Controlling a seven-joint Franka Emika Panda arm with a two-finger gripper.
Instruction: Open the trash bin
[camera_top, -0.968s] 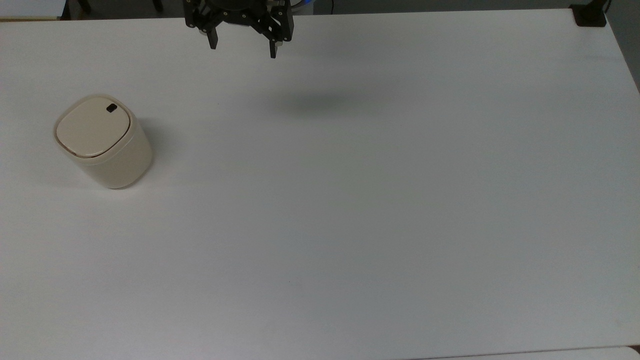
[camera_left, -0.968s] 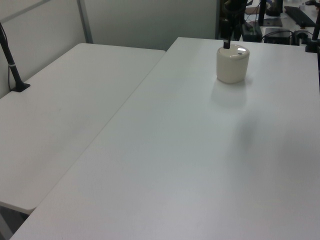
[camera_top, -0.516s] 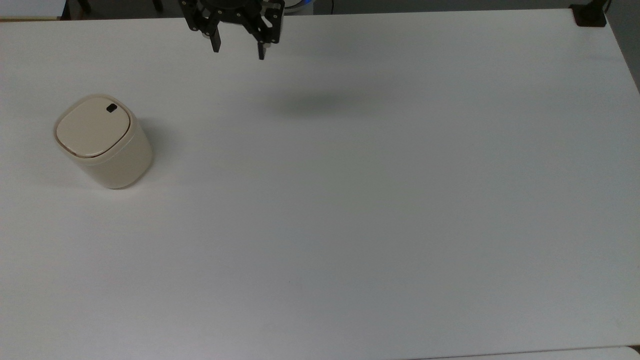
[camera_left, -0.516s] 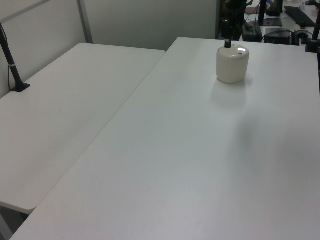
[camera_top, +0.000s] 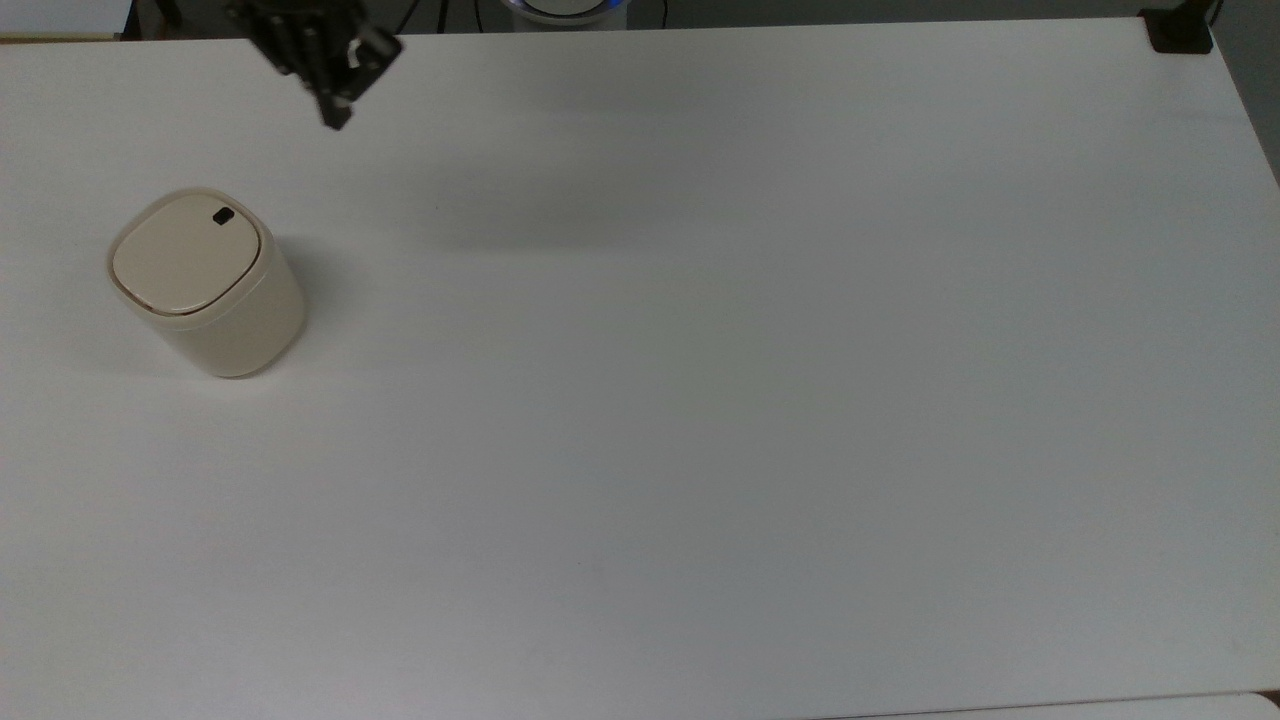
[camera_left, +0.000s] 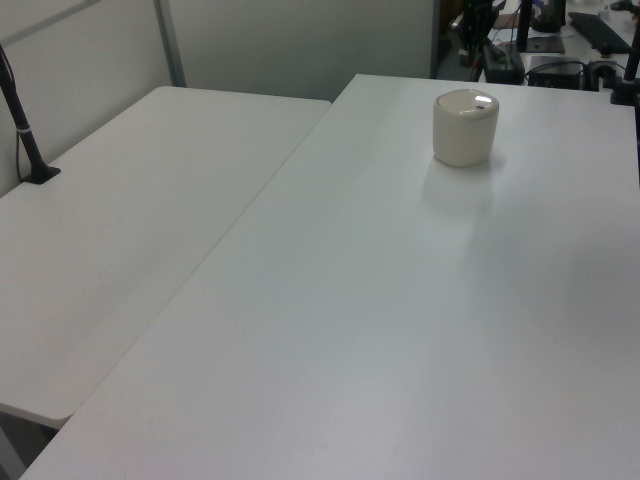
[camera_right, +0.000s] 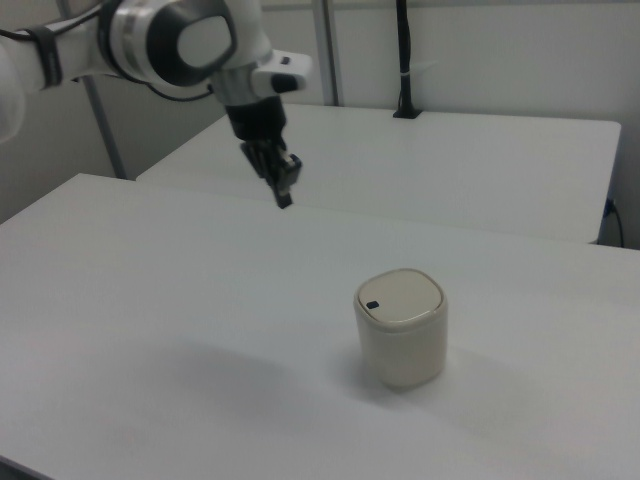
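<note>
The trash bin (camera_top: 205, 290) is a small cream tub with a flat rounded-square lid (camera_top: 185, 255), which lies closed, and a black button (camera_top: 223, 215) near the lid's far edge. It stands at the top view's left on the white table (camera_top: 700, 400). In the left view the trash bin (camera_left: 465, 128) stands far back; in the right view the trash bin (camera_right: 402, 342) is near the middle. My gripper (camera_top: 335, 118) hangs above the table at the far edge, up and to the right of the bin in the top view, clear of it. The gripper (camera_right: 283, 197) is shut with nothing in it.
A black clamp (camera_top: 1180, 30) sits on the table's far right corner in the top view. A second white table (camera_right: 450, 170) adjoins behind in the right view, with a black post (camera_right: 405, 60) on it. Most of the table's white top spreads to the bin's right in the top view.
The gripper has swung to the top view's left along the far edge, nearer the bin, turned about its axis, and its fingers have closed. The bin has not moved.
</note>
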